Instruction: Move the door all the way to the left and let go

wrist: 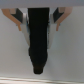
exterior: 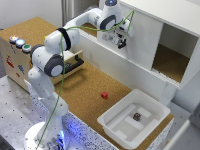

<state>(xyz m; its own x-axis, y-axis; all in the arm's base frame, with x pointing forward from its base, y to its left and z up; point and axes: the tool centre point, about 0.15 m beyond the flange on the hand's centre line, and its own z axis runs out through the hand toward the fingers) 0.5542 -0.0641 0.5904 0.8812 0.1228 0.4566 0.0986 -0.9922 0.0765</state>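
The door [exterior: 142, 37] is a flat white panel covering the half of the white cabinet [exterior: 185, 20] toward the exterior view's left. The half toward the exterior view's right is open and shows a cork floor inside. My gripper [exterior: 121, 41] is pressed up to the door's front at its handle. In the wrist view the dark handle [wrist: 39, 42] runs between my two fingers [wrist: 20, 19], which sit tight against its sides, with the white door [wrist: 70, 50] behind. My gripper [wrist: 39, 20] is shut on the handle.
A wooden drawer [exterior: 75, 61] with a black handle stands open by the arm's elbow. A red block [exterior: 104, 95] lies on the cork table. A white bin [exterior: 120, 127] holds a small dark object [exterior: 136, 116]. A box with coloured buttons [exterior: 19, 42] is at the exterior view's left.
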